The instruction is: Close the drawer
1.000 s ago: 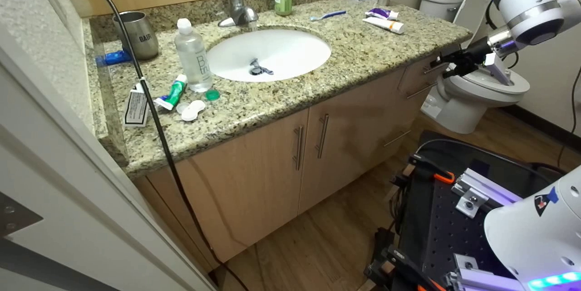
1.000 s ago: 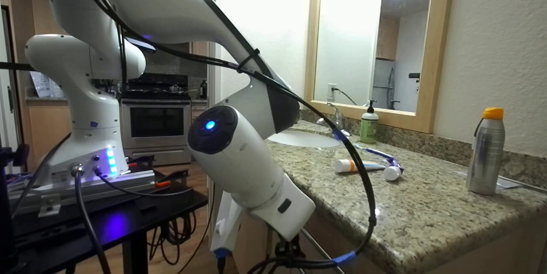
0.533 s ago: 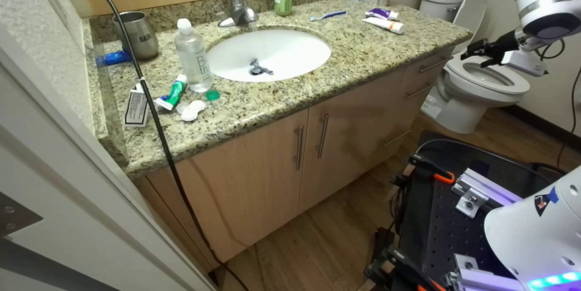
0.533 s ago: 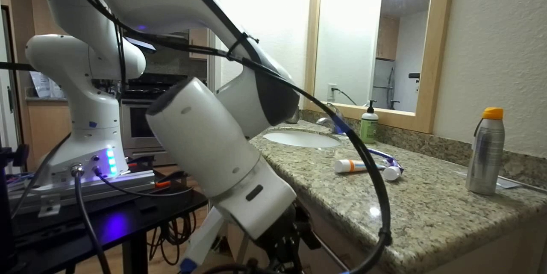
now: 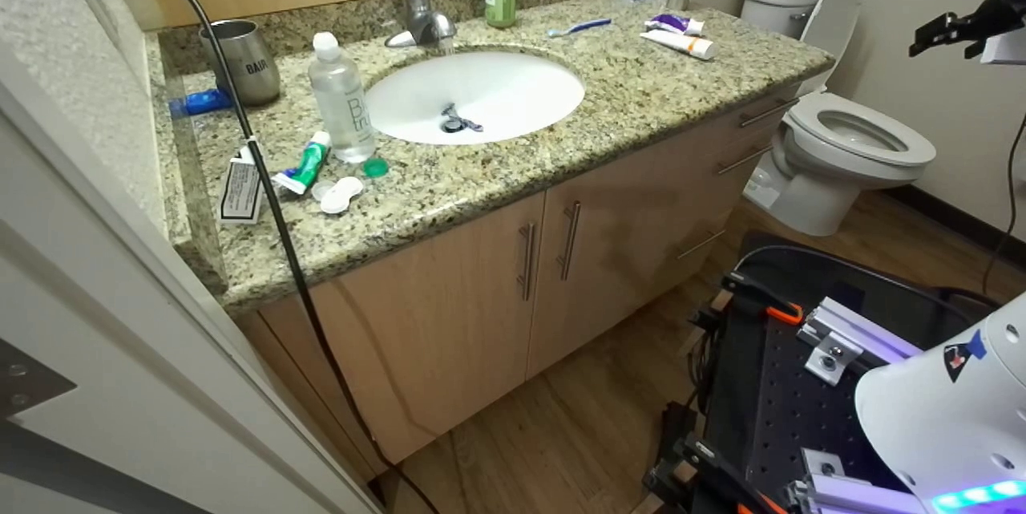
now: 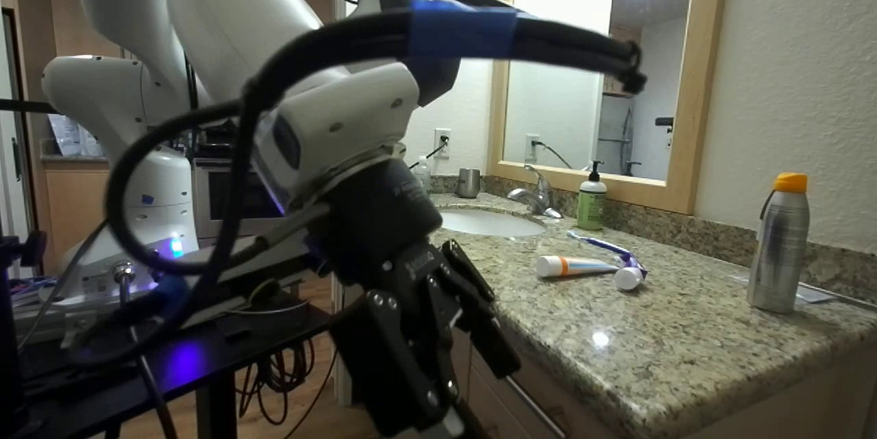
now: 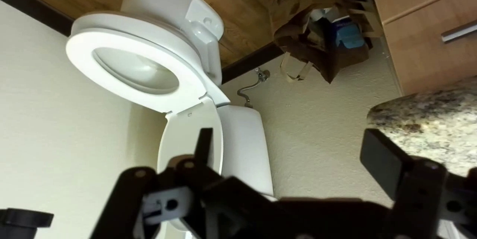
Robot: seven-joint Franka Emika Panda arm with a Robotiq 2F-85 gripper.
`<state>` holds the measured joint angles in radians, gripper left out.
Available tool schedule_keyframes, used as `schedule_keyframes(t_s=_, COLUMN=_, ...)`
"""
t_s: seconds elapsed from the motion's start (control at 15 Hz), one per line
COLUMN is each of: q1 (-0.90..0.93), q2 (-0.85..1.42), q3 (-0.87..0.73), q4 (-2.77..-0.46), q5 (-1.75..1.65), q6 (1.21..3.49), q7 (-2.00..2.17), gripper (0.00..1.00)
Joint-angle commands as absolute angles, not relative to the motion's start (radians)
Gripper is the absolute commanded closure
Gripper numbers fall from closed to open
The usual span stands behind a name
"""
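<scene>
The drawer [image 5: 725, 123] is the top light-tan wood front under the counter at the toilet end of the vanity, with a slim metal handle [image 5: 768, 112]. Its front looks flush with the vanity face in an exterior view. It also shows in another exterior view [image 6: 503, 394], partly hidden by the gripper, and at the right edge of the wrist view [image 7: 425, 56]. My gripper [image 5: 944, 49] is off to the toilet side, above counter height and apart from the drawer. In the wrist view the gripper [image 7: 292, 149] has its fingers wide apart with nothing between them.
The granite counter [image 5: 609, 109] overhangs the drawer. The toilet [image 5: 862, 137] stands beside the vanity, lid raised. A paper bag [image 7: 298, 11] is on the floor by the vanity. A toothpaste tube [image 6: 572, 266] and a metal bottle [image 6: 777, 247] stand or lie on the counter.
My gripper has moved up and away from the drawer handle, out past the toilet. The wrist has turned. The drawer front shows no clear movement.
</scene>
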<state>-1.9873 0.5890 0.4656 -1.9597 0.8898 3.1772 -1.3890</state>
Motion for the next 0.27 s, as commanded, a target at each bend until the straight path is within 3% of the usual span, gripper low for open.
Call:
schedule_keyframes(t_s=0.0, q1=-2.091, q2=0.553, q3=0.614, q4=-2.028, q5=0.937, q6=3.194, q7=-1.469, gripper=0.0)
schedule_keyframes(t_s=0.2, q1=-2.208, q2=0.501, q3=0.705, q4=-2.066, q5=0.988, q6=3.055, q7=-1.465, gripper=0.0)
